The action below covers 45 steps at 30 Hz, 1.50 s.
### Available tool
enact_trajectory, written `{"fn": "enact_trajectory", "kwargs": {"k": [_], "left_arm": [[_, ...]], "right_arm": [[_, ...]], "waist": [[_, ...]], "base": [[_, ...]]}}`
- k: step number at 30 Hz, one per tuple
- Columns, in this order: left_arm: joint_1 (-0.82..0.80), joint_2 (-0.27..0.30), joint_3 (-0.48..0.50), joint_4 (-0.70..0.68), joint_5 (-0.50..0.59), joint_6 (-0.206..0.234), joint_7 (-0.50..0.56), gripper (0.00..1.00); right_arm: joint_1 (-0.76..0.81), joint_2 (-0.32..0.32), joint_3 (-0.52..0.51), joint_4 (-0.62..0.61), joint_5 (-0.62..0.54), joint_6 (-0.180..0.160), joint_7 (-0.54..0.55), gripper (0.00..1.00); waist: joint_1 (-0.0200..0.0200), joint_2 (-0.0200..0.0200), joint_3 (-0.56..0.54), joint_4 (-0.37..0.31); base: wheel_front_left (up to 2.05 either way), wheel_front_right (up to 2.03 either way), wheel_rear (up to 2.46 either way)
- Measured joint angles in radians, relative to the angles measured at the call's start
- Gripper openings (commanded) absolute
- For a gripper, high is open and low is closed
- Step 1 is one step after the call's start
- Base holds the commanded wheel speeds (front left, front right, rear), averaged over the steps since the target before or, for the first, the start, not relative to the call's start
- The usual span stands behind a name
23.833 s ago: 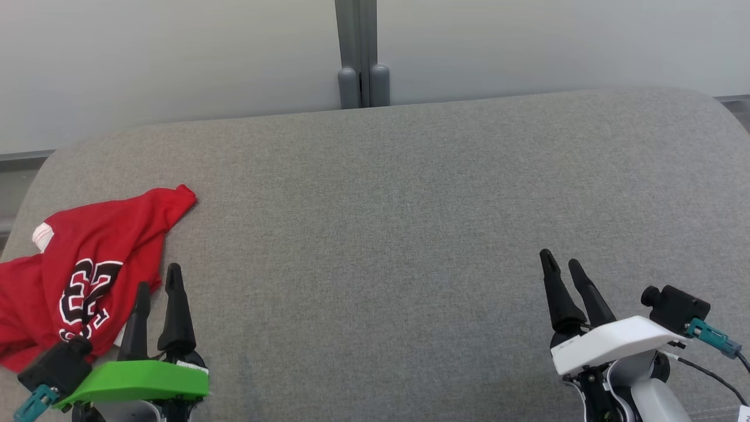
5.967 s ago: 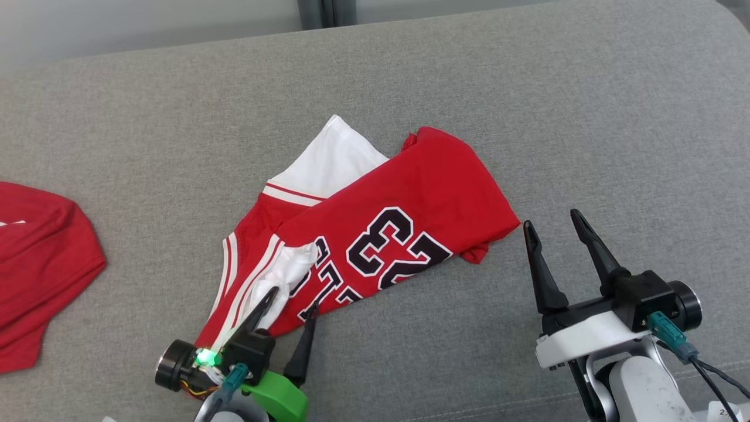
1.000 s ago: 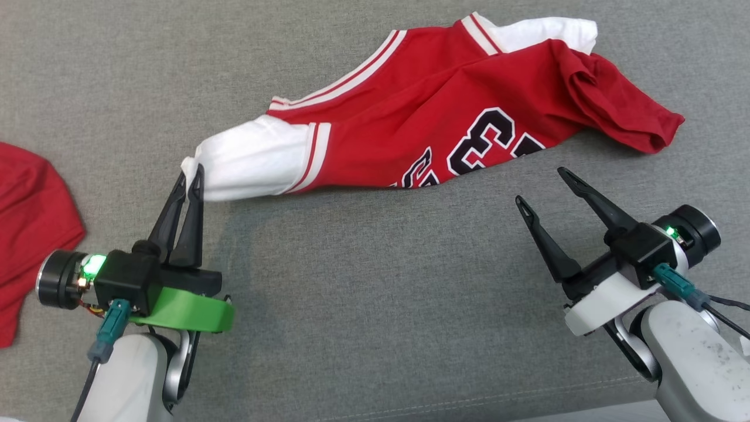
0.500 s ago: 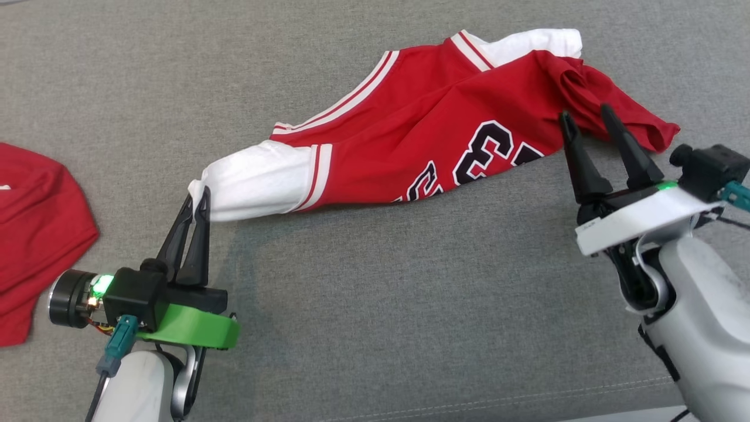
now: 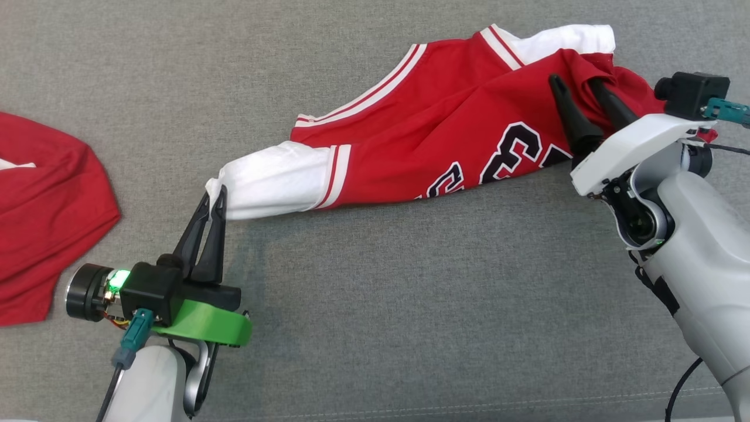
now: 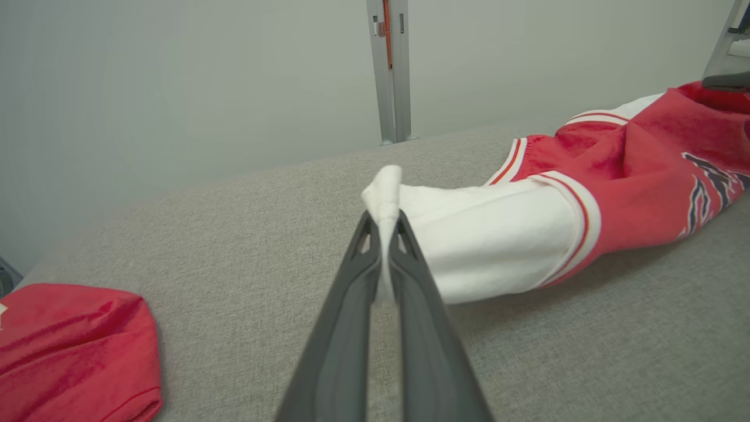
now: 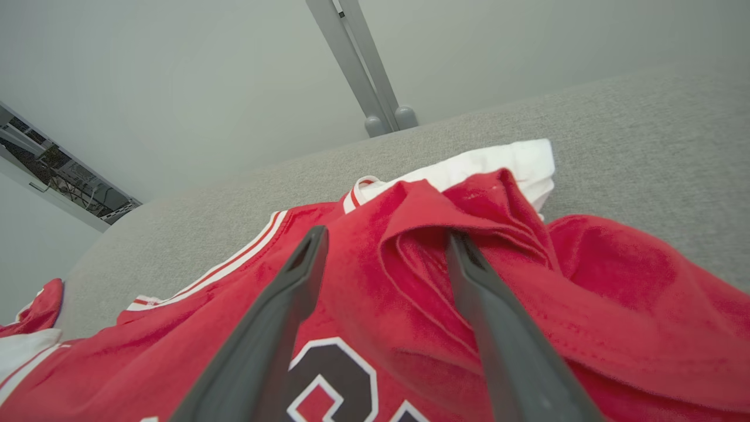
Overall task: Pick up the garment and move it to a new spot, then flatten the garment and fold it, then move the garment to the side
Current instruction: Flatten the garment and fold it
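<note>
The garment (image 5: 445, 129) is a red jersey with white sleeves and black numbers, stretched across the grey cushion. My left gripper (image 5: 214, 195) is shut on the end of its white sleeve (image 6: 486, 234), the cloth pinched between the fingertips (image 6: 384, 234). My right gripper (image 5: 577, 82) is open over the crumpled red folds at the garment's right end (image 7: 469, 246), one finger on each side of a raised fold. The other white sleeve (image 5: 562, 38) lies at the far edge.
A second red garment (image 5: 47, 205) lies at the left edge of the grey cushion (image 5: 375, 305), also low left in the left wrist view (image 6: 70, 346). A pale wall with a grey post (image 6: 389, 64) stands behind the cushion.
My right gripper has moved from the bare cushion onto the garment's right end, still open. The left gripper keeps its hold on the white sleeve. The head camera has tilted well down.
</note>
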Motion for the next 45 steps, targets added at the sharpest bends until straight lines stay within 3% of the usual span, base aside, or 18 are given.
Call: {"fn": "enact_trajectory", "kwargs": {"k": [2,3,5,10,21,25,33,34,35,41,45], "left_arm": [[0.0,-0.003,0.002,0.003,0.002,-0.002,0.0,0.0],[0.0,-0.004,0.003,0.003,0.003,-0.003,0.0,0.0],[0.0,-0.007,0.007,0.006,0.003,-0.003,0.0,0.0],[0.0,-0.009,0.012,0.012,0.01,-0.011,0.0,0.0],[0.056,0.001,0.07,-0.011,0.01,-0.012,0.0,0.0],[0.06,0.003,0.087,-0.026,0.011,-0.012,0.0,0.0],[0.06,0.007,0.095,-0.025,0.019,-0.013,0.0,0.0],[0.06,0.007,0.095,-0.025,0.019,-0.013,0.0,0.0],[0.06,0.007,0.095,-0.024,0.02,-0.015,0.0,0.0],[0.064,0.007,0.106,-0.023,0.022,-0.016,0.0,0.0],[0.067,0.003,0.106,-0.023,0.024,-0.017,0.0,0.0]], "right_arm": [[-0.011,0.004,0.029,0.012,0.018,0.0,-0.004,0.94],[-0.015,0.007,0.039,0.016,0.026,0.0,-0.005,0.41],[-0.029,0.003,0.064,0.023,0.028,0.0,-0.035,0.0],[-0.05,-0.043,0.151,-0.026,0.049,0.0,-0.11,0.0],[0.294,-0.34,0.265,-0.368,0.122,0.0,-0.14,0.0],[0.398,-0.368,0.298,-0.439,0.151,0.0,-0.118,0.0],[0.466,-0.351,0.374,-0.459,0.183,0.0,-0.041,0.0],[0.468,-0.349,0.38,-0.453,0.184,0.0,-0.031,0.58],[0.471,-0.349,0.378,-0.45,0.19,0.0,-0.028,1.0],[0.466,-0.401,0.277,-0.479,0.253,0.0,-0.051,1.0],[0.433,-0.428,0.202,-0.458,0.221,0.0,-0.089,1.0]], "waist": [[0.0,0.0,-0.002,0.005],[0.0,0.0,-0.004,0.006],[0.0,0.0,-0.009,0.006],[0.0,0.0,-0.028,0.003],[0.0,0.0,-0.073,-0.021],[0.0,0.0,-0.074,-0.045],[0.0,-0.0001,-0.078,-0.064],[0.0,0.0,-0.079,-0.063],[0.0,0.0,-0.082,-0.062],[0.0,0.0,-0.091,-0.051],[0.0,0.0,-0.083,-0.041]], "base": [[0.0,0.0,0.0],[0.0,0.0,0.0],[0.0,0.0,0.0],[0.0,0.0,0.0],[0.0,0.0,0.0],[0.0,0.0,0.0],[0.0,0.0,0.0],[0.0,0.0,0.0],[0.0,0.0,0.0],[0.0,0.0,0.0],[0.0,0.0,0.0]]}}
